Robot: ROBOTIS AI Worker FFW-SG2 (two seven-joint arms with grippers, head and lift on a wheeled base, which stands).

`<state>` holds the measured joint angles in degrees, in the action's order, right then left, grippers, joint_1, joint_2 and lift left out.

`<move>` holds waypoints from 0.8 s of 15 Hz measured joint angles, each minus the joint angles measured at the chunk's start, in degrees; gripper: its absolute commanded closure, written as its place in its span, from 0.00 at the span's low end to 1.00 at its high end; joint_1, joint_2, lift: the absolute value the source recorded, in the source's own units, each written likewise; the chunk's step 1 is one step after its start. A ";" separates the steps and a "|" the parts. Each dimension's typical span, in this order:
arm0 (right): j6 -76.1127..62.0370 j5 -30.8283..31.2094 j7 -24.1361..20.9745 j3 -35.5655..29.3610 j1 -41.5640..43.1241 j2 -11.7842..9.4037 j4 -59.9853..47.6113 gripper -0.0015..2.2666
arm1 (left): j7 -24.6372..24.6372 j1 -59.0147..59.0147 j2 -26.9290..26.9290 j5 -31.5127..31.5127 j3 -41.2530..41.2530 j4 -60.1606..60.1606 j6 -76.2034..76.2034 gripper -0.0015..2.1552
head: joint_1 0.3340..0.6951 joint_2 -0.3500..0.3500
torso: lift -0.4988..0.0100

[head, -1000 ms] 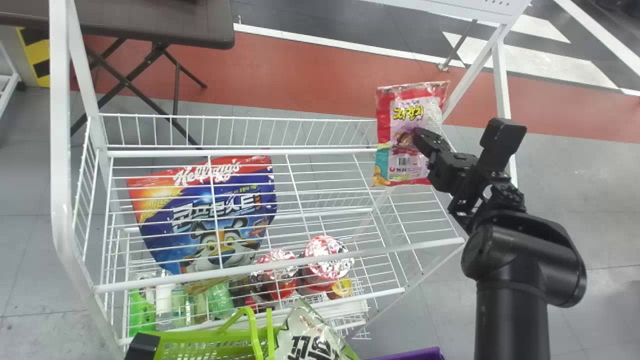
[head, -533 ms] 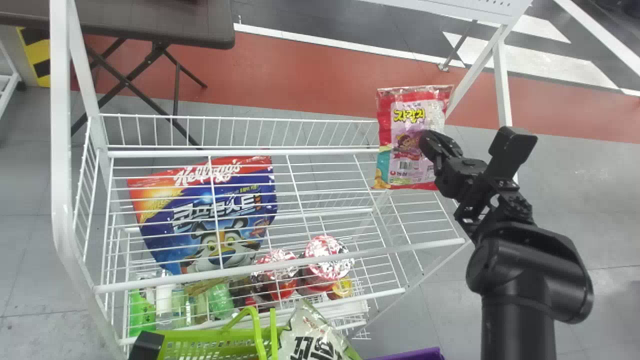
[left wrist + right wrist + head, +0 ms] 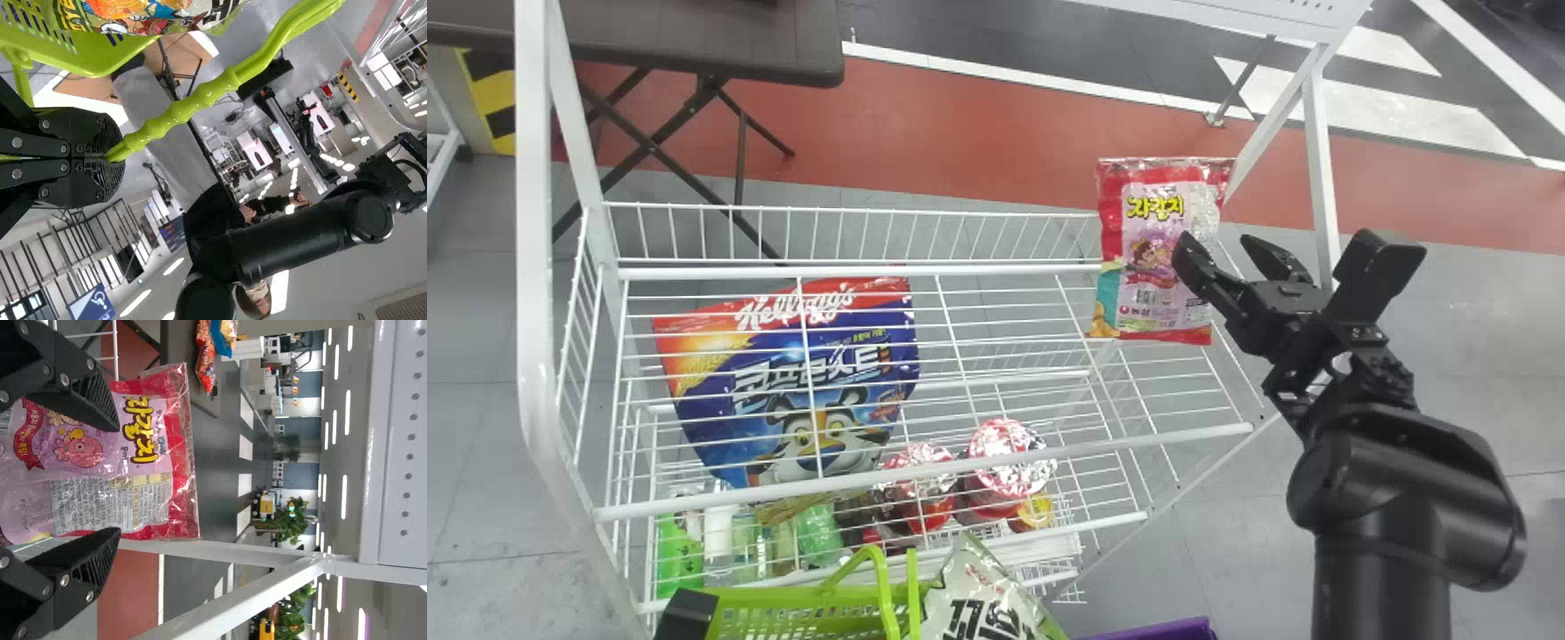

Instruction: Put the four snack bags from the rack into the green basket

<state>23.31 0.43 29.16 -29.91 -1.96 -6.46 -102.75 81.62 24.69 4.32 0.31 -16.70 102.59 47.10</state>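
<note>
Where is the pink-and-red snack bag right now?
In the head view, the bag is at the right end of the rack, toward its back, with the right gripper's open jaws at its right edge.

Right gripper (image 3: 1216, 240) opened at the bag (image 3: 1152, 298)
Its fingers, close together before, have spread; its arm (image 3: 1392, 498) has shifted right, and the bag sits slightly lower.

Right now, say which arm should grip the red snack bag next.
The right arm, I'd say: its jaws are open, close to the red bag; the left arm's are shut on the basket handle.
</note>
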 measured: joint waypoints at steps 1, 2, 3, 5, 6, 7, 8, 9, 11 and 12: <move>1.95 0.84 0.81 0.27 1.15 -0.49 0.69 0.02 | -0.05 0.00 0.00 0.00 0.05 -0.10 -0.02 0.98 | 1.00 0.00 | 0.97; 3.54 1.73 1.60 0.60 2.52 -0.86 1.80 0.02 | -0.07 -0.02 -0.01 0.00 0.08 -0.20 -0.03 0.98 | 1.00 0.00 | 0.97; 4.39 2.61 2.46 0.98 3.86 -1.02 3.16 0.02 | -0.12 -0.06 -0.01 0.02 0.09 -0.25 -0.03 0.98 | 1.00 0.00 | 0.97; 5.07 4.08 3.53 1.94 5.66 -1.08 5.67 0.03 | -0.07 -0.08 -0.01 0.04 0.09 -0.34 -0.03 0.98 | 1.00 0.00 | 0.97; 5.24 4.76 3.53 2.47 6.13 -1.09 6.64 0.05 | -0.06 -0.10 0.01 0.04 0.09 -0.37 -0.03 0.98 | 1.00 0.00 | 0.97; 5.41 5.27 3.58 2.76 6.34 -1.09 7.22 0.09 | -0.04 -0.18 0.04 0.04 0.08 -0.38 -0.03 0.98 | 1.00 0.00 | 0.97; 5.95 5.92 3.76 2.94 6.59 -1.11 7.76 0.20 | 0.01 -0.30 0.07 0.04 0.04 -0.38 -0.03 0.98 | 1.00 0.00 | 0.97; 7.02 6.71 4.68 3.07 7.08 -1.15 8.32 0.50 | 0.02 -0.38 0.08 0.04 0.00 -0.39 -0.03 0.98 | 1.00 0.00 | 0.97; 9.21 8.17 6.61 3.22 8.25 -1.15 9.36 0.90 | -0.06 -0.43 0.08 0.04 -0.08 -0.48 -0.03 0.98 | 1.00 0.00 | 0.97; 9.69 8.14 6.76 3.14 8.29 -1.08 9.48 0.91 | -0.06 -0.44 0.08 0.04 -0.08 -0.49 -0.03 0.98 | 1.00 0.00 | 0.97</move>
<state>33.00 8.58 35.93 -26.77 6.33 -7.54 -93.27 81.57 24.26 4.40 0.35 -16.79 102.10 47.07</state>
